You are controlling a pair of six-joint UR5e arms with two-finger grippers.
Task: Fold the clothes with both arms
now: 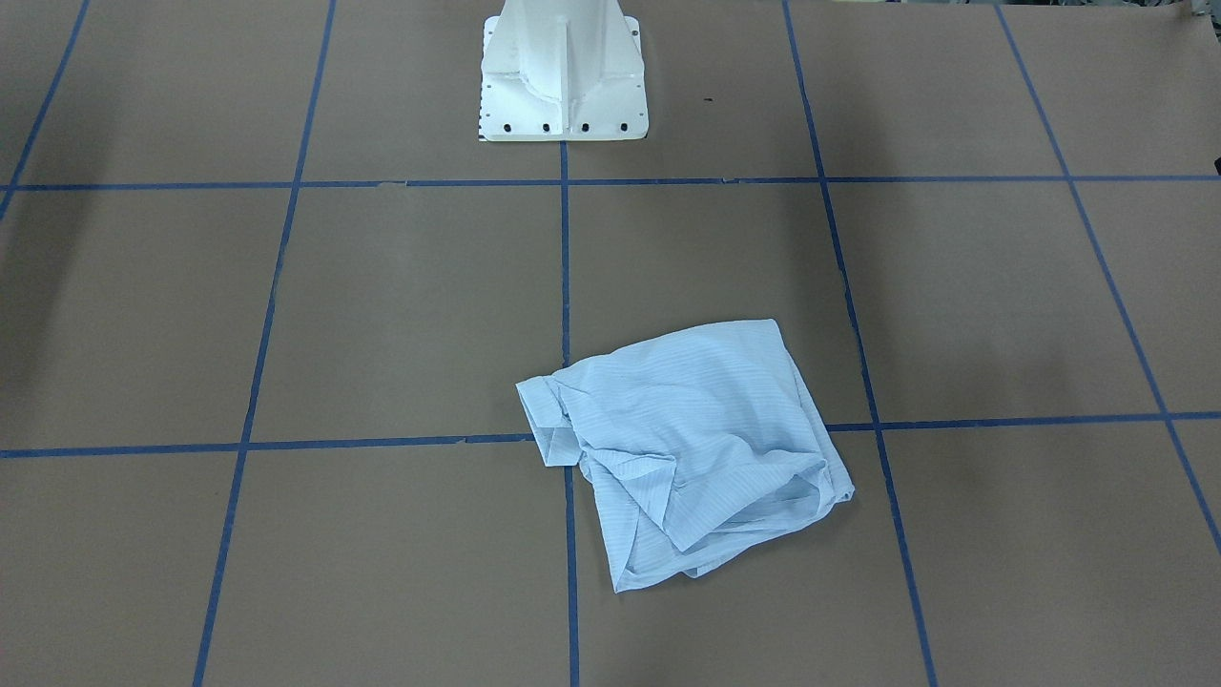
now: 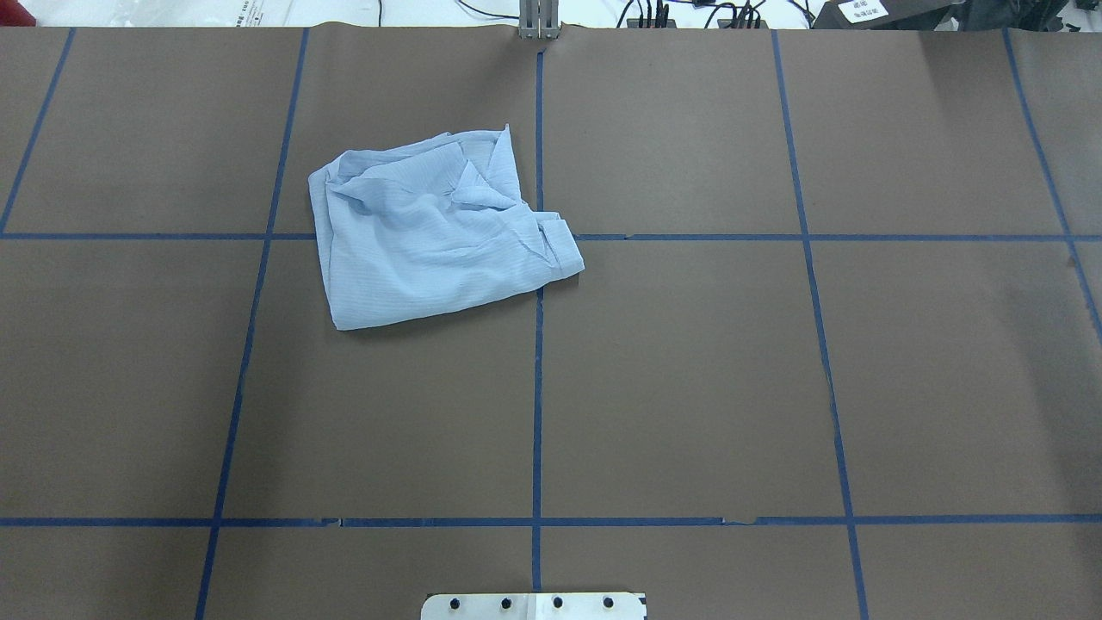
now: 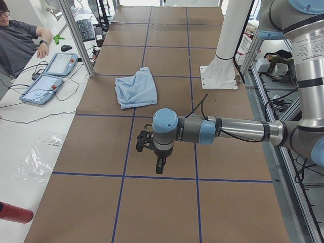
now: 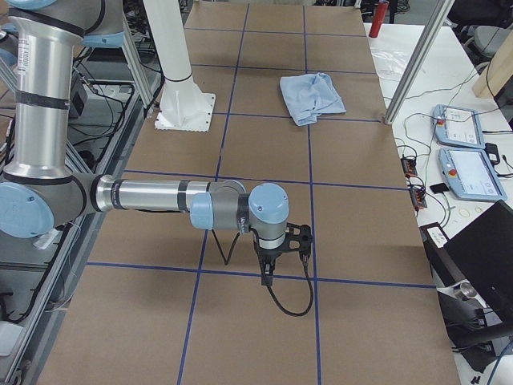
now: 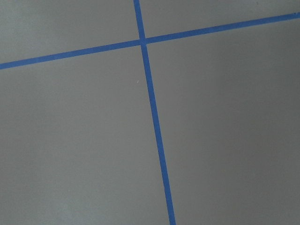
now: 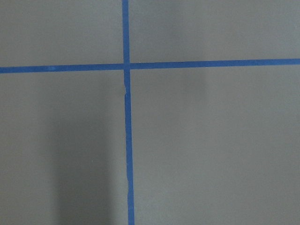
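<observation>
The brown table (image 2: 689,387) fills the room. The left arm (image 3: 238,130) and right arm (image 4: 152,195) reach over its opposite ends. The shirt (image 2: 430,232) lies crumpled towards the far edge, left of middle. I cannot tell how wide the left gripper (image 3: 159,164) or the right gripper (image 4: 266,273) stands.

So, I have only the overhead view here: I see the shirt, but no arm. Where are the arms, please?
Observer: The left arm shows in the left side view, stretched out level above the table, its end effector pointing down, well apart from the shirt.
Operator: And the right one?
Observer: The right side view shows the right arm in a like pose, its end effector also far from the shirt.
Operator: Are they open?
Observer: I cannot tell; the wrist cameras show only bare table with crossing blue tape.
</observation>
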